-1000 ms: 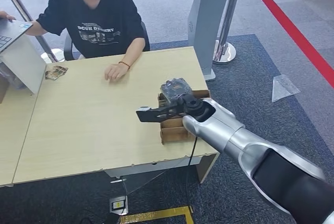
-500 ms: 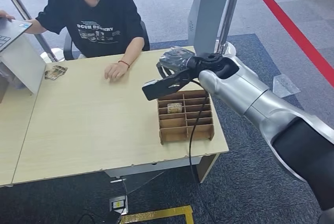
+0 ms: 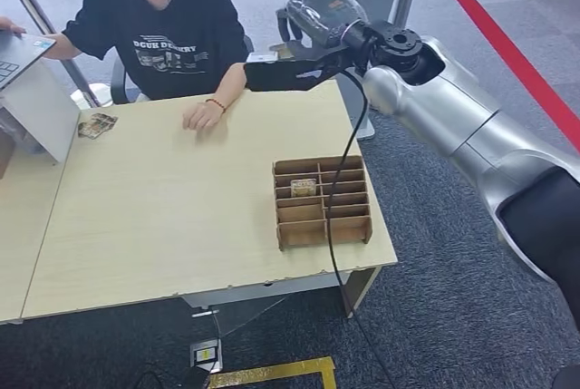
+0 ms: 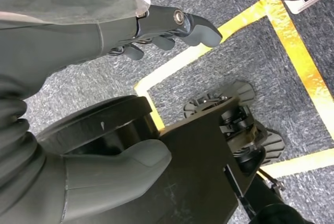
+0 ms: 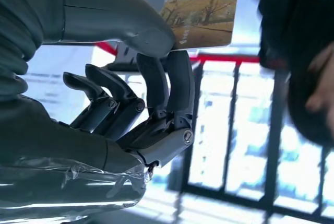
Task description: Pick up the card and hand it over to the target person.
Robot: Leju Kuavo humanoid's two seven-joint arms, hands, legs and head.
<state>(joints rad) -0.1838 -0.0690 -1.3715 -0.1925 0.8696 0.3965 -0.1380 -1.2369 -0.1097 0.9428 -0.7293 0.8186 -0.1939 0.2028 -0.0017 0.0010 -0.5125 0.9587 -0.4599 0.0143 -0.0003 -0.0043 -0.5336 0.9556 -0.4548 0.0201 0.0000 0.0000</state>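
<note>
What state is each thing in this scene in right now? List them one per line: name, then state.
card: pinched by the right hand, lifted clear of the table
left hand: holds nothing, fingers apart
divided box: on the table, one card lies in a compartment
person's hand: resting on the table
laptop: open

The counter is showing a matt, pale wood-grain surface, the divided tray is appearing as brown cardboard, the right arm is reflecting as smooth silver metal, and the floor is showing rough grey carpet.
</note>
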